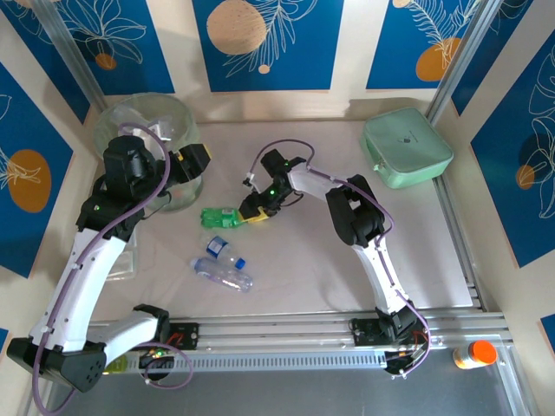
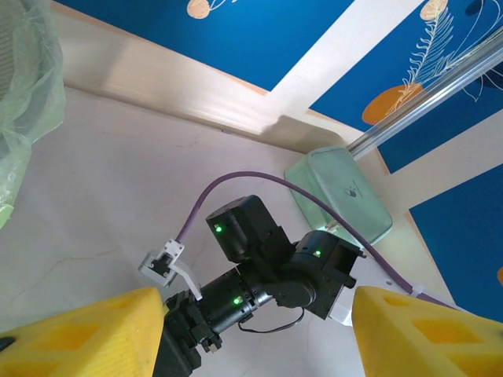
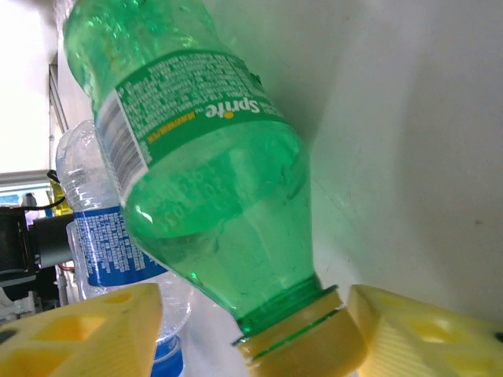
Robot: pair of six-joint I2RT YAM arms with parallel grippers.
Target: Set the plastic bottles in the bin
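A green Sprite bottle (image 1: 222,217) with a yellow cap lies on the table; in the right wrist view the bottle (image 3: 204,149) points its cap (image 3: 302,345) between my yellow fingers. My right gripper (image 1: 256,212) (image 3: 255,334) is open around the cap and neck, with a wide gap on the left side. Two clear blue-labelled bottles (image 1: 222,252) (image 1: 224,276) lie nearer the bases. The bin (image 1: 143,130) stands at the far left, its green bag (image 2: 31,94) showing. My left gripper (image 1: 192,160) (image 2: 255,338) hangs open and empty beside the bin.
A flat mint-green case (image 1: 406,147) (image 2: 346,196) lies at the far right. An orange-capped bottle (image 1: 474,354) stands off the table past the rail at the near right. The right arm's wrist (image 2: 275,267) is below my left gripper.
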